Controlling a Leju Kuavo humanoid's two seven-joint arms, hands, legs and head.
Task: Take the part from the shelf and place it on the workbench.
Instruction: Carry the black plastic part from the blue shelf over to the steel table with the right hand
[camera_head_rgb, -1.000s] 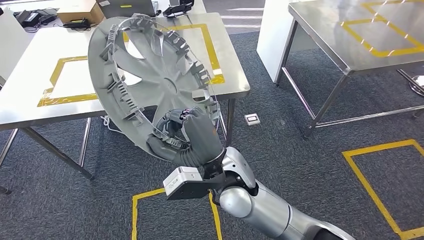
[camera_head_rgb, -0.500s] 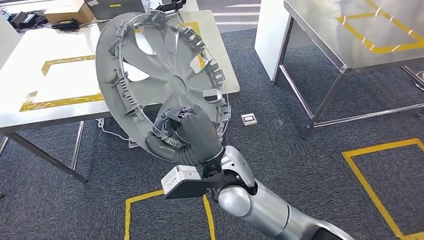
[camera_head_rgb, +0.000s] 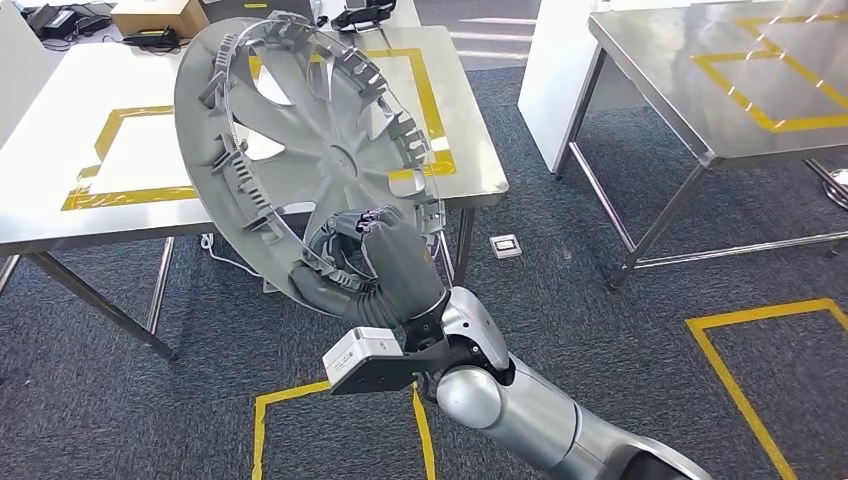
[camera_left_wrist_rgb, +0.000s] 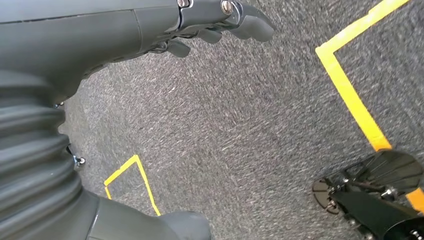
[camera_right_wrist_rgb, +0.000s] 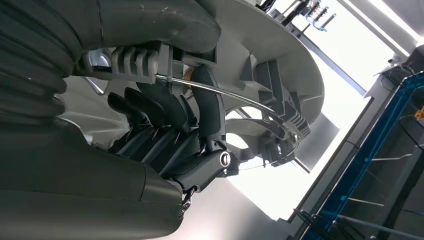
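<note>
Carrying the part to the workbench

Left hand (camera_left_wrist_rgb: 200, 30) hangs over carpet, fingers loose, holding nothing. The part (camera_head_rgb: 300, 150), tilted above the workbench (camera_head_rgb: 60, 200) edge, is grasped at its rim by the right hand (camera_head_rgb: 385, 270); next, probably lower it flat inside the tape.

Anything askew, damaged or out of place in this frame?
Nothing stands out. The right hand holds the grey wheel cover by its rim, tilted, in front of the steel workbench; no damage is visible.
</note>
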